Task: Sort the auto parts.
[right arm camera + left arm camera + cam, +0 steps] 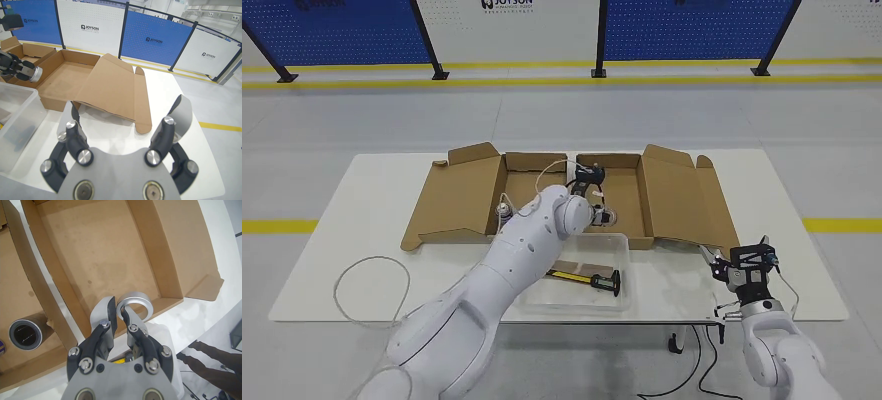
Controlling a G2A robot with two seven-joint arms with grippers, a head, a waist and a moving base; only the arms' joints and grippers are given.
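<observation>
Silver ring hangs over front wall of right cardboard box, midway along desk; left gripper jaws clamped across rim, one inside. Right gripper jaws wide apart above desk's front right corner.

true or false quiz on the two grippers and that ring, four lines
1. The left gripper grips a silver ring with one finger through its hole. True.
2. The right gripper is shut on a part. False: it is open and holds nothing.
3. A dark cylindrical part lies in a cardboard box. True.
4. The silver ring lies in the clear bin. False: the left gripper holds it beyond the bin, above the near wall of a second box.
</observation>
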